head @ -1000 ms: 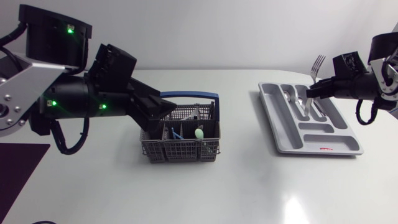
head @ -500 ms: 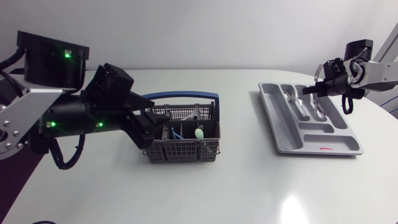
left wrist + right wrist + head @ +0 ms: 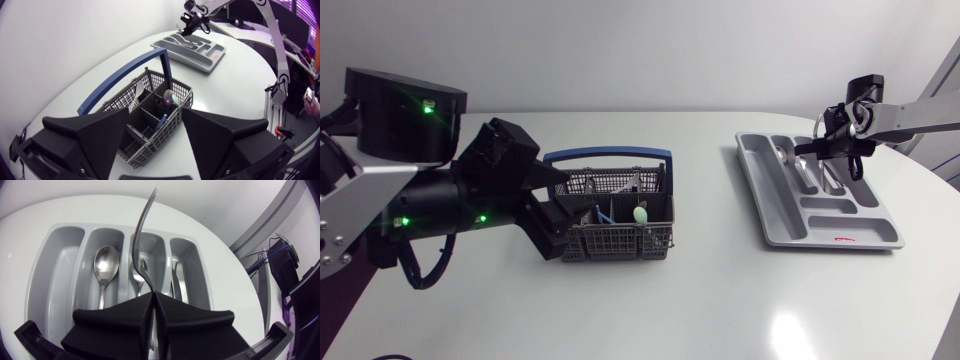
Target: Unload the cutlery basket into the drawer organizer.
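The grey wire cutlery basket [image 3: 620, 228] with a blue handle [image 3: 608, 156] stands left of the table's middle. It holds a white spoon [image 3: 137, 93], a blue-handled piece [image 3: 160, 123] and a pale green one [image 3: 640, 214]. My left gripper [image 3: 556, 208] is open at the basket's left end, and its broad fingers [image 3: 90, 136] flank the basket [image 3: 150, 107]. My right gripper [image 3: 807, 149] hangs over the grey drawer organizer [image 3: 790, 228], shut on a fork [image 3: 140, 240]. The fork's tines point up, over a middle compartment. A spoon [image 3: 105, 265] lies in the compartment beside it.
More cutlery [image 3: 177, 282] lies in two of the organizer's other long compartments. The organizer [image 3: 206, 54] sits at the table's right, close to the rounded edge. Bare white tabletop [image 3: 710, 280] stretches between basket and organizer and along the front.
My right arm has dropped lower over the organizer with the fork still in its grip. My left gripper has dipped slightly at the basket's left end.
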{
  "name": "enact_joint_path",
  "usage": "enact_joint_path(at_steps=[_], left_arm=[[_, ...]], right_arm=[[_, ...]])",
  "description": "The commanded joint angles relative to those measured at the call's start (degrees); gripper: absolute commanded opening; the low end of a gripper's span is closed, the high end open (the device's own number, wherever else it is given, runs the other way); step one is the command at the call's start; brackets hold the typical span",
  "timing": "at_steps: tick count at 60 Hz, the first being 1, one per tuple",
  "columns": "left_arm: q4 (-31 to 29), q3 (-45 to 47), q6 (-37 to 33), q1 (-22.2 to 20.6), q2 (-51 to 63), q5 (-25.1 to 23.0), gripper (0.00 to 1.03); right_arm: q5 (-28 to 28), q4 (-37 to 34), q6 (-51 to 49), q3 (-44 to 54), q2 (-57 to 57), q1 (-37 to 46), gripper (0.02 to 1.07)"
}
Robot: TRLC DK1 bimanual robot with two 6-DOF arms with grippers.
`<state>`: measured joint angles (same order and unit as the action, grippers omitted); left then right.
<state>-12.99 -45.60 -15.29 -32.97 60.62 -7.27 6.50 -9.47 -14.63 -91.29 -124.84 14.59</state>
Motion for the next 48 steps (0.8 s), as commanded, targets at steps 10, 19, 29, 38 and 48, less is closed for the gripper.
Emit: enact_joint_path(at_steps=[10,19,29,38,48], left_arm=[[-0.3,2.5,-1.2,-1.7,-2.2,1.2,0.74],[-0.4,2.9,-1.2,-1.9,-2.2,1.4,0.74],[0.1,3.6,-1.5,-3.0,-2.2,1.4,0.74],[0.4,3.9,-2.7,-3.3,-1.8,1.4,0.74],[0.6,3.7,-3.7,-3.2,-0.8,1.4,0.74]], right_arm=[[0.6,-3.4,2.7,-5.2,-6.2,-0.4,0.14],[0.6,-3.4,2.9,-4.4,-5.6,-0.3,0.45],[0.3,-1.4,2.9,-0.6,-1.1,-0.3,0.64],[-1.1,1.0,2.2,6.5,6.4,-0.8,0.86],[-7.8,3.9,0.6,18.2,18.1,-1.9,0.93]])
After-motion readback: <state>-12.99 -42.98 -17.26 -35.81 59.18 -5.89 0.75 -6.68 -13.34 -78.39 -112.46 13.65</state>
